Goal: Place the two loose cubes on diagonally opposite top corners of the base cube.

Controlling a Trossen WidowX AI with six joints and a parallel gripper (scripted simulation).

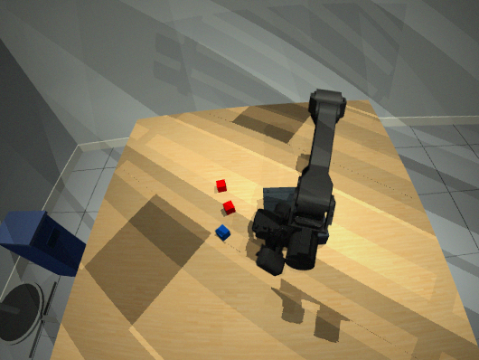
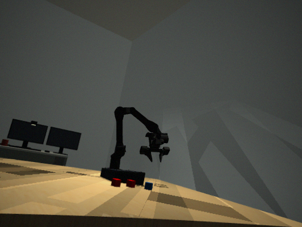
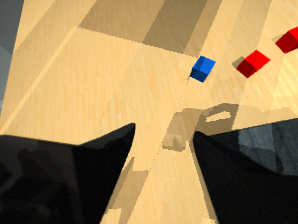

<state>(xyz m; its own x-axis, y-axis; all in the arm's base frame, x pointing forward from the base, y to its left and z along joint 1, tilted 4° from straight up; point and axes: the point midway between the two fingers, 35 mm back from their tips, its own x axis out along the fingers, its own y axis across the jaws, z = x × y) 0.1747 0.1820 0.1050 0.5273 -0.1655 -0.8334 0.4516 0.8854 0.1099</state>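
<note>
A blue cube [image 1: 222, 232] [image 2: 149, 186] [image 3: 202, 69] rests on the table. The nearer red cube [image 1: 229, 207] [image 2: 131, 183] [image 3: 254, 64] stands beside it, apart. The farther red cube [image 1: 220, 185] [image 2: 115, 182] [image 3: 289, 40] is beyond that one, also apart, and is cut off by the wrist view's right edge. Nothing lies on top of any cube. My gripper [image 2: 156, 162] [image 3: 164, 131] is open and empty, fingers pointing down, high above the table. In the top view it is to the right of the blue cube, and its fingertips are hard to make out.
The arm's dark base plate [image 1: 277, 195] [image 2: 128, 175] stands on the table, right of the red cubes in the top view. It also shows beyond my right finger in the wrist view. A blue box-like object [image 1: 23, 228] is off the table's left edge.
</note>
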